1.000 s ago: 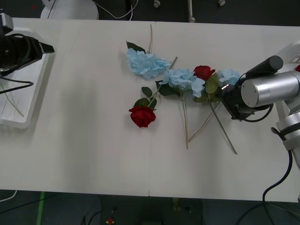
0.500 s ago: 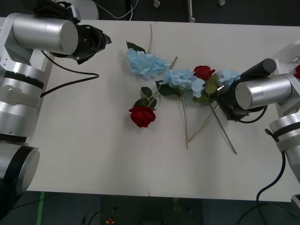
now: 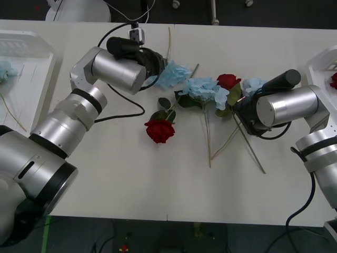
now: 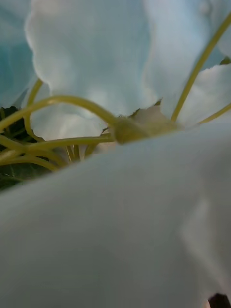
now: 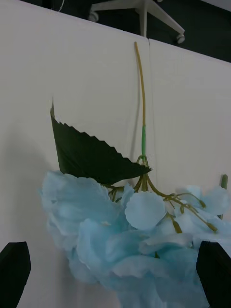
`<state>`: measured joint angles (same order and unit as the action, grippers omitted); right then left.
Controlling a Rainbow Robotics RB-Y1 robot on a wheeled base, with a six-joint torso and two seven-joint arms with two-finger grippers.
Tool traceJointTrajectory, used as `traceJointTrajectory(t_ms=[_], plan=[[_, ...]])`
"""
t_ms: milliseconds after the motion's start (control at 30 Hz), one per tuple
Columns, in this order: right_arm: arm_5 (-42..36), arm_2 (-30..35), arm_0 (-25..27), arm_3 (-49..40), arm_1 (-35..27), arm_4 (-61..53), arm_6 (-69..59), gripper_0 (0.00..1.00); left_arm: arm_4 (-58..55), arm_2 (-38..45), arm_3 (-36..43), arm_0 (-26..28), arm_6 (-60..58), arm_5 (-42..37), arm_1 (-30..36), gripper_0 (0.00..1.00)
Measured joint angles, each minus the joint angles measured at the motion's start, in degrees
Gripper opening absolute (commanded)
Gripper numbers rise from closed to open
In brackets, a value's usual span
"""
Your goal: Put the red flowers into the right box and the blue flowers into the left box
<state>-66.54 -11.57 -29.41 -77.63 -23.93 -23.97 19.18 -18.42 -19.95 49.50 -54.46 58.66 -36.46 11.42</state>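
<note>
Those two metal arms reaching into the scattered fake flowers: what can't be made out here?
- Right gripper: front view, fingers buried among the pale blue flowers; its wrist view is blurred petals.
- Left gripper: front view, arm covers it.
- White plastic right box: cut by the edge.

Matt table [image 3: 105, 174], seemingly cloth blue flowers [image 3: 202, 88]

This looks like a robotics lab or test room rather than a home. A broad, plain white laminate table [image 3: 105, 174] made of two butted panels serves as the work surface. Beyond the table's far edge lies a dark floor with the white wheeled base of an office chair [image 3: 79, 9], loose white cables [image 3: 129, 16] and castors [image 3: 176, 4]. Below the table's near edge, green tape [image 3: 46, 232] marks the floor.
</note>
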Motion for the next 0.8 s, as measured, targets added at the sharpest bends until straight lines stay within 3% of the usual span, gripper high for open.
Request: traceJointTrajectory(t_ms=[33,67,100,200,233,300,500,800], plan=[[0.0,-0.3,0.0,0.0,0.0,0.2,0.0,0.68,0.0,-0.6,-0.7,0.0,0.0,0.2,-0.2,1.00],[0.0,-0.6,0.0,0.0,0.0,0.4,0.0,0.63,0.0,-1.2,-1.1,0.0,0.0,0.2,-0.3,0.87],[0.0,-0.9,0.0,0.0,0.0,0.5,0.0,0.58,0.0,-1.7,-1.6,0.0,0.0,0.2,-0.3,0.70],[0.0,-1.3,-0.1,0.5,0.0,0.5,0.0,0.37,0.0,-3.2,-2.8,0.0,0.0,0.6,-0.3,0.07],[0.0,-1.3,-0.2,0.8,0.0,0.5,0.0,0.29,0.0,-3.6,-3.1,0.0,0.0,0.8,-0.3,0.00],[0.0,-1.3,-0.7,1.8,0.0,0.5,0.0,0.19,0.1,-4.2,-3.8,0.0,0.0,1.0,-0.3,0.00],[0.5,-1.3,-2.8,4.9,0.0,0.5,0.0,0.03,0.1,-4.6,-4.4,0.0,0.0,1.4,-0.3,0.00],[0.2,2.1,-3.4,5.6,-0.6,-4.1,1.1,0.00,0.1,-4.6,-4.1,0.2,0.0,1.3,-0.2,0.00]])
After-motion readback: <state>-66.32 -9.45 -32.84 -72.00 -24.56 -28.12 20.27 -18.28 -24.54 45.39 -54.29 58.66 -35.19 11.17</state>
